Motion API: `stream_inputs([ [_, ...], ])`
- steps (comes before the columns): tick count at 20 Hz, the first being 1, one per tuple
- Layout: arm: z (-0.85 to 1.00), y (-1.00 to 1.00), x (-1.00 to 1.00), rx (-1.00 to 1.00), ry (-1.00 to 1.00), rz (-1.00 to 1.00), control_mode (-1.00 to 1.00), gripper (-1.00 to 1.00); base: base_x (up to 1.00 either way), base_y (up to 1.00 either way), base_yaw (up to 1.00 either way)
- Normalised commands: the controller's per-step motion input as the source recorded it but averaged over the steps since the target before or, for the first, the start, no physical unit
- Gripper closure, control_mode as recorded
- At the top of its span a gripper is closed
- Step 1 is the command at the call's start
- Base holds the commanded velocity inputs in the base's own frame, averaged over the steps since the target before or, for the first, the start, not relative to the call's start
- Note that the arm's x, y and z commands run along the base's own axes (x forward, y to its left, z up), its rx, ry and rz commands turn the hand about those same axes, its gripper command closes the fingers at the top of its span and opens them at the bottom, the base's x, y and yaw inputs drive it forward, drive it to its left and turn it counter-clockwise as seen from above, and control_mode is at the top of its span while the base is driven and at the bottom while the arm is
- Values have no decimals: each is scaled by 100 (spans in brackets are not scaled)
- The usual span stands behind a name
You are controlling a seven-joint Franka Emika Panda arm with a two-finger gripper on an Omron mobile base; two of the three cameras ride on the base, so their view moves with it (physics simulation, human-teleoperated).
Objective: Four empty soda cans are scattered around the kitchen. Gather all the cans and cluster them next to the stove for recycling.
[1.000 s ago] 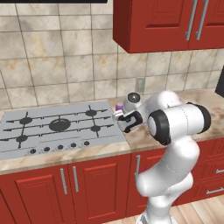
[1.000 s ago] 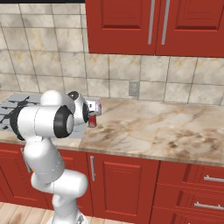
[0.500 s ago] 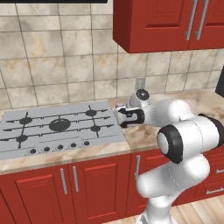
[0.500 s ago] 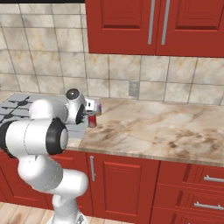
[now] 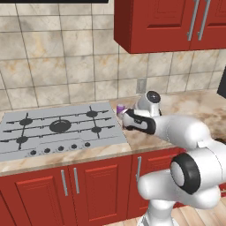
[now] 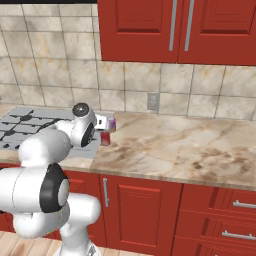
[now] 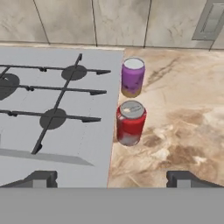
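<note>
Red cabinets and tan tiled walls frame a beige marbled surface [image 7: 183, 131] with the stove [image 7: 52, 113] set flush into it. Two of the four soda cans stand upright on the marble just beside the stove's right edge: the purple can [image 7: 132, 77] nearer the wall and a red can [image 7: 130, 122] just in front of it, close together but not clearly touching. By that showing the job looks about half done, with two red cans left to find and bring over; where they are cannot be told from these views. The white arm reaches forward and low from the base, its forearm lying roughly level over the surface and the wrist bent so the hand looks down and toward the wall at the pair. In the hand view the tool [image 7: 112, 178] has its two dark tips set wide apart, well back from the red can, with nothing between them, so it appears spread open and empty. In the left base view the purple can [image 5: 120, 108] peeks out beside the wrist; in the right base view the red can [image 6: 105, 138] sits just past the hand.
</note>
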Motion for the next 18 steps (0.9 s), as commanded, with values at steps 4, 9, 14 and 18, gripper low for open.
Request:
stream_inputs([
  [4, 36, 0, -43, 0, 0, 0, -100, -100, 0, 0, 0],
  [9, 13, 0, -34, 0, 0, 0, -100, -100, 0, 0, 0],
  [14, 0, 0, -22, 0, 0, 0, -100, -100, 0, 0, 0],
  [18, 0, 0, -24, 0, 0, 1, -100, -100, 0, 0, 0],
])
